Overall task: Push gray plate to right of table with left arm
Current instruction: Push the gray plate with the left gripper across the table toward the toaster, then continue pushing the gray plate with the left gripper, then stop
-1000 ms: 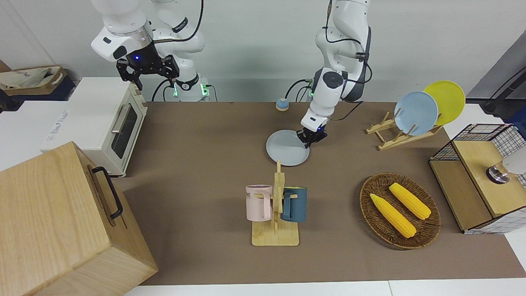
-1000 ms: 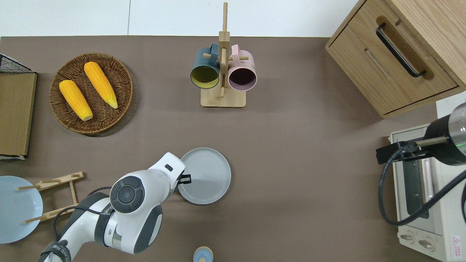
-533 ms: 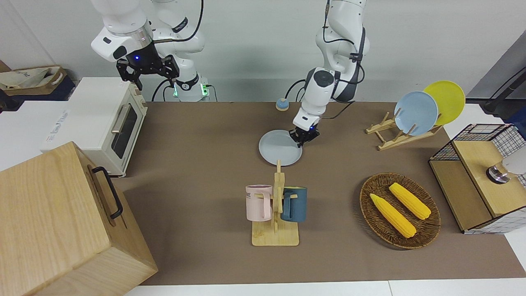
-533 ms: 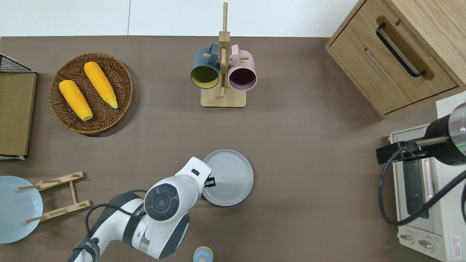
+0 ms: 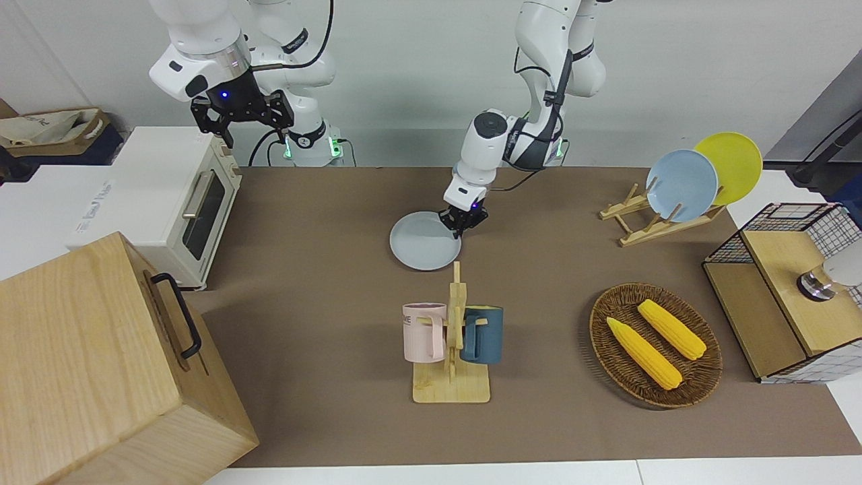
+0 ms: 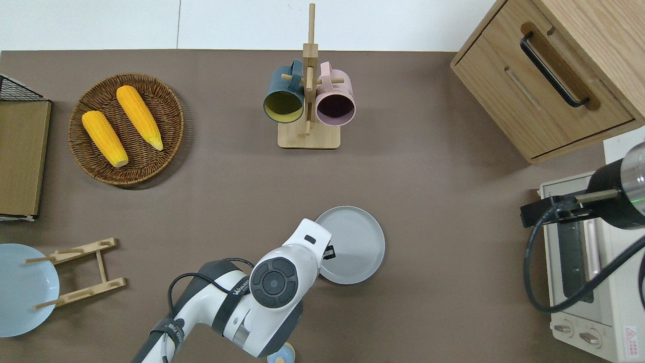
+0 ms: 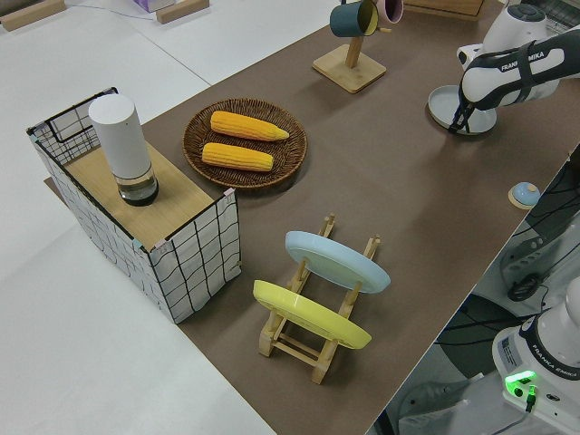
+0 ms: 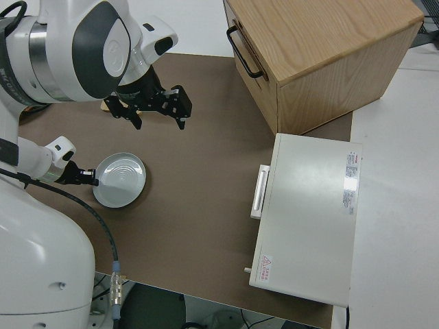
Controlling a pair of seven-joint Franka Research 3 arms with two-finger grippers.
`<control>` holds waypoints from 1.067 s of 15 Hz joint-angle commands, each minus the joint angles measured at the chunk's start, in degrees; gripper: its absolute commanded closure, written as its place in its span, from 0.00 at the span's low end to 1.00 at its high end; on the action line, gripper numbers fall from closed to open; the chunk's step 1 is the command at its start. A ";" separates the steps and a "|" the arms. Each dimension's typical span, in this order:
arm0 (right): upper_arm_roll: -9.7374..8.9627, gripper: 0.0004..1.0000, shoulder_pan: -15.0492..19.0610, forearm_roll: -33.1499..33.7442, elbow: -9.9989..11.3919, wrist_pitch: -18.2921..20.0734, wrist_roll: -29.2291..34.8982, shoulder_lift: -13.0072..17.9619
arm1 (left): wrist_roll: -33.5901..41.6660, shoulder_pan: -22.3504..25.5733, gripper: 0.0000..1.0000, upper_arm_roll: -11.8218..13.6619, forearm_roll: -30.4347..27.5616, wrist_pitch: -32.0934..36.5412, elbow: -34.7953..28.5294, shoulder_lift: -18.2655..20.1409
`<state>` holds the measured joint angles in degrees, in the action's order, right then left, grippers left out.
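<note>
The gray plate point(image 5: 425, 240) lay flat in the front view, mid-table point(image 5: 323, 222), with the left gripper point(image 5: 462, 224) pressed down at its rim at about three o'clock; whether those fingers were parted could not be told. The mug rack point(image 5: 452, 343) stood at six o'clock from the plate, farther from the robots. The overhead view showed what the front hid: the gripper point(image 6: 328, 251) sat at the plate's point(image 6: 355, 242) nine o'clock edge, toward the left arm's end, much of it covered by the left arm point(image 6: 274, 275). The left side view showed the plate point(image 7: 456, 107) level on the brown top, arm tip touching its rim. The right side and front views showed the parked right gripper point(image 8: 152, 110) with fingers spread wide. Round, the plate had no long axis; it faced upward.
</note>
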<state>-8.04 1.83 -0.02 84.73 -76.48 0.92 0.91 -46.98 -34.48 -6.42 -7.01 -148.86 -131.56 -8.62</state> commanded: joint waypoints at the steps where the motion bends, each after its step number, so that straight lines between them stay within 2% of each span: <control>1: -0.92 0.02 1.07 -0.25 -0.53 0.89 0.75 0.14 | -4.34 -3.57 1.00 -0.26 -0.54 -1.08 4.03 -5.71; 16: -0.92 0.02 1.15 -0.25 -0.53 0.89 0.75 0.14 | -18.05 -12.53 1.00 -0.08 -0.37 1.55 19.05 -14.84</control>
<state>-8.04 1.83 -0.02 84.73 -76.48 0.92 0.91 -62.43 -44.75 -6.96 -7.01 -148.74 -117.67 -18.98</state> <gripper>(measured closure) 0.013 0.987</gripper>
